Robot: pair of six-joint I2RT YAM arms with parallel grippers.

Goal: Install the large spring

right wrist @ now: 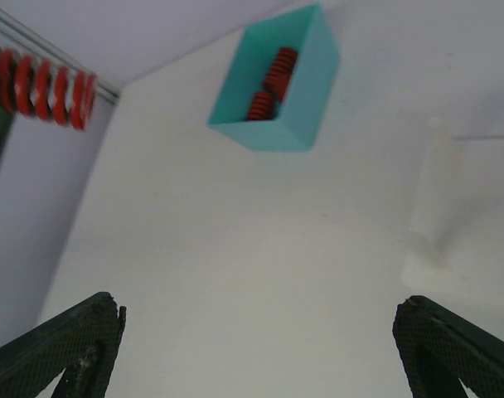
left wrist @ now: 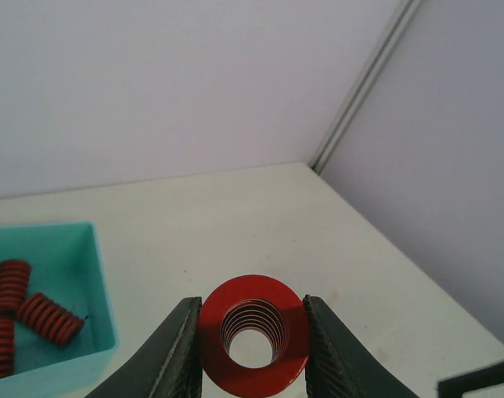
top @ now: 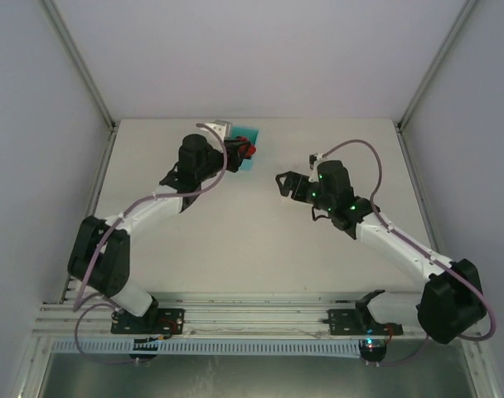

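Since the left claw (top: 242,152) is closed on the large red coil spring (left wrist: 254,290), the task's part is already in hand. It hangs raised above the pale table (top: 235,249) just left of the middle of the workspace. The left wrist view looks straight down the spring's bore. One finger presses each side of the outer coils, so the grip runs across the diameter.

Handling notes (judgement):
- The coils are thick and closely wound. Expect a stiff part that does not sag or buckle under claw pressure.
- Weight is probably modest for its size.
- The painted surface looks smooth, and the round flanks meet each finger only along a narrow line. The spring may therefore pivot or slip when its end is pushed against a seat.
- The best hold is across the outside near mid-length, leaving the open end free to slide over or into its mount.
- If released on the table it is likely to roll.

Just beside the held spring stands the open teal plastic bin (left wrist: 61,377), holding several spare red springs (left wrist: 49,317) lying on their sides.

Further right, well apart from the bin, the right claw (top: 283,184) hovers above the table. Its dark textured fingers (right wrist: 70,340) are spread wide with nothing between them.

No mounting post or seat for the spring shows in any view.
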